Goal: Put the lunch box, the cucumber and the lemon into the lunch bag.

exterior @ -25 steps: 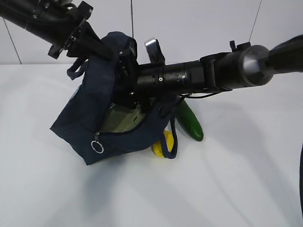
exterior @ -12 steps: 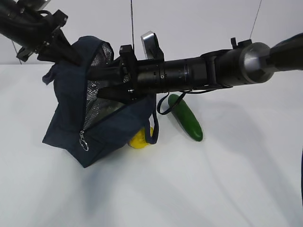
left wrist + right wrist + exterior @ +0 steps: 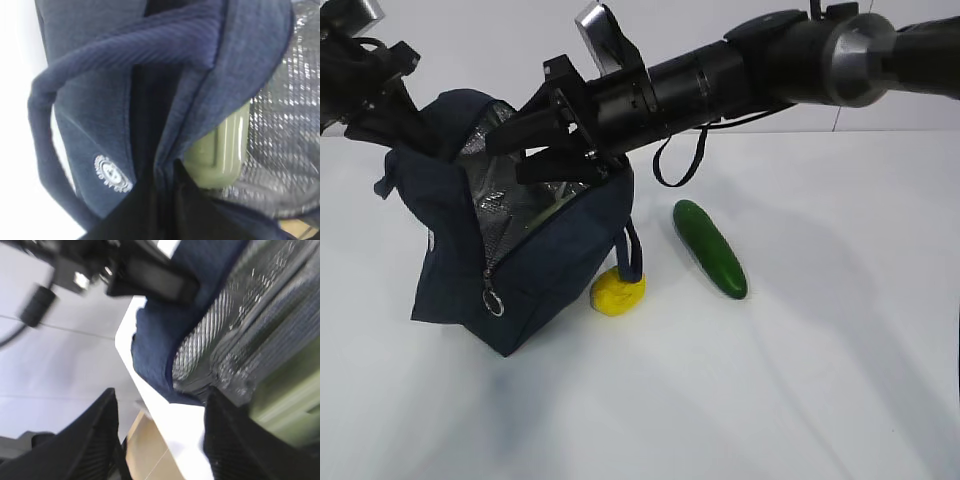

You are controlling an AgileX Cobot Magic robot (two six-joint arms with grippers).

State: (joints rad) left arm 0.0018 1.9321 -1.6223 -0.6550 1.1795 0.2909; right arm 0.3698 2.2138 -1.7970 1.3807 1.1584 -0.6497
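With the sage-green lunch box [image 3: 222,150] inside the limp navy fabric lunch bag [image 3: 535,265], whose rim the left gripper [image 3: 390,95] pinches, the empty, spread right gripper [image 3: 535,140] should take the smooth, firm dark green cucumber [image 3: 710,248] mid-length beside the yellow lemon [image 3: 616,292]

My arms are matte black ribbed cylinders; the right arm [image 3: 740,75] has a silver-grey joint cap, a looping black cable [image 3: 680,160], and black textured fingers [image 3: 97,435].

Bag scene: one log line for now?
box: in bag | lemon, cucumber: on table | right claw: open, empty
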